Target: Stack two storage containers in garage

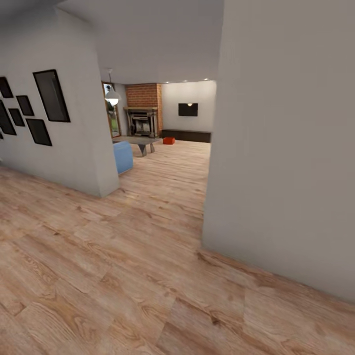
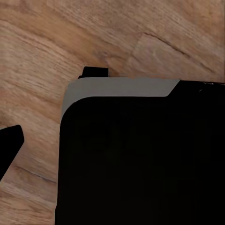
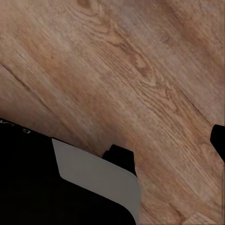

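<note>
Close below both wrist cameras lies light, grained wood plank floor (image 1: 123, 276), partly covered by the robot's black, grey-edged body (image 2: 140, 159); no writing is legible, and neither claw's opening can be judged. Farther off, smooth grey-white walls (image 1: 281, 148) frame a passage. Beyond, in the living room, an orange-red storage container (image 1: 168, 140) sits on the floor near the red brick fireplace (image 1: 143, 109).

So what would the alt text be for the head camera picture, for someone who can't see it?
A wood plank floor leads between two grey-white walls into a living room, where an orange-red storage container sits on the floor near a brick fireplace, a wall TV and a blue sofa.
</note>
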